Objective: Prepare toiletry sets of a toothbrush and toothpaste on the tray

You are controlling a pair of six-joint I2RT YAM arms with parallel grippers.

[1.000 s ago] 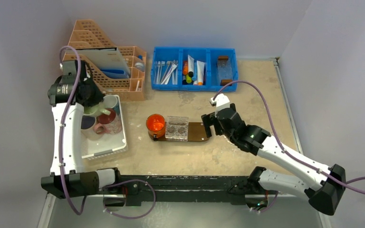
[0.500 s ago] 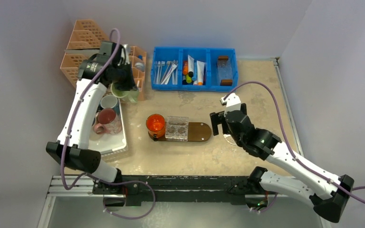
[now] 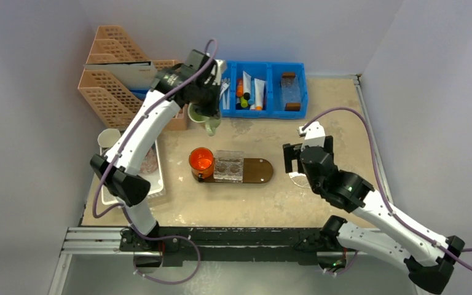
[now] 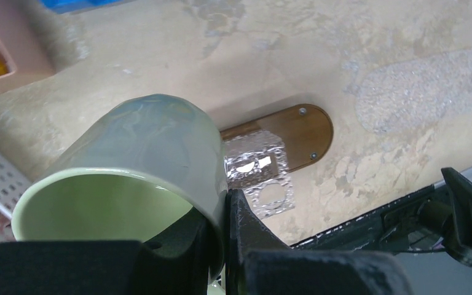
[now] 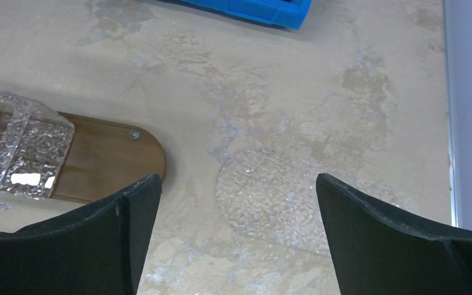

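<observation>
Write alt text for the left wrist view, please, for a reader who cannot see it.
The left tool pinches the rim of a pale green mug, tilted over a beige table. Beyond it lies the brown tray, with a clear textured dish on it.

A beige table (image 3: 332, 89) with a worn, mottled top, blotched with paler patches, fills the scene. Plain pale grey walls close it in: a back wall (image 3: 252, 24), a left wall (image 3: 24, 123) and a right wall (image 3: 442, 92). A thin metal strip (image 3: 364, 110) runs along the table's right edge, and a black rail (image 3: 252, 236) crosses its near edge. Below that lies a smooth grey surface (image 3: 252, 276), possibly the floor. The light is even and soft, with faint shadows.
</observation>
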